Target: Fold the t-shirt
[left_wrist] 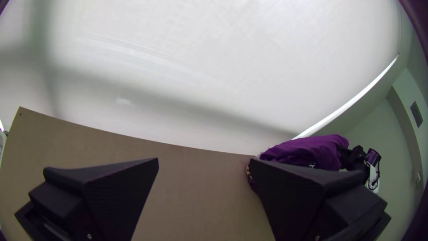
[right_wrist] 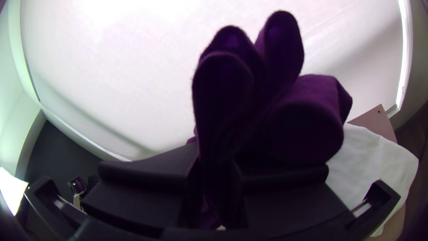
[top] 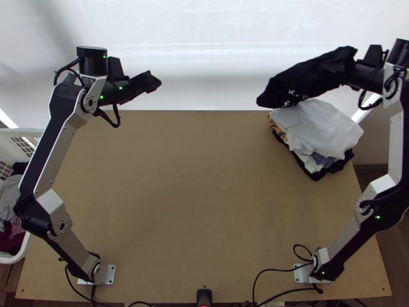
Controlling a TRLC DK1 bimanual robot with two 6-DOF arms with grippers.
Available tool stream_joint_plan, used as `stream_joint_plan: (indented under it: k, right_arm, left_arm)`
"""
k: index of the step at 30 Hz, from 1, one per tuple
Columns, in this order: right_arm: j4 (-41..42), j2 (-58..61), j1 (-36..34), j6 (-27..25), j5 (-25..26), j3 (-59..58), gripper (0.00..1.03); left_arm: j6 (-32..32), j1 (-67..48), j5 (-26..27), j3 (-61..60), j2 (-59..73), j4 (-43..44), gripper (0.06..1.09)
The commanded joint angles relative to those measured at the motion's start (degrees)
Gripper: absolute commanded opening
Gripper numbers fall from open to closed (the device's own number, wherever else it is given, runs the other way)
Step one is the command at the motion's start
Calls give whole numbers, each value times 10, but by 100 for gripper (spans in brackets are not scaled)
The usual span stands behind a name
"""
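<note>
One dark T-shirt is hanging from the nearer hand, the right gripper.
Two fingers are pinching its end; its long axis is slanting inward from them, toward the opposite arm. Just below the hand, one clothes pile is lying, probably calling for a lowering. Well across, one left gripper is keeping its fingers spread; beyond, one basket is standing.

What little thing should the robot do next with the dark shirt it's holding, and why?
I'd probably lower the right gripper a bit, to bring the dark shirt down onto the pile of cloths. The gripper has the shirt pinched, its layers sticking out past the fingers, and from above one end overlaps the pile's edge, so the pile looks like a good landing spot.
</note>
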Motion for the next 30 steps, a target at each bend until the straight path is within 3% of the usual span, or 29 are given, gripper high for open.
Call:
stream_joint_plan:
  k: [1,11,30]
  right_arm:
    - [3,-34,-22,-20,-28,-11,3]
    - [-43,-34,-71,-64,-57,-38,3]
    - [-99,-47,-166,-182,-43,-166,3]
  left_arm:
    - [4,0,-5,2,-26,2,105]
    - [1,-12,-15,4,-36,2,105]
    - [-5,-19,-18,5,-43,2,105]
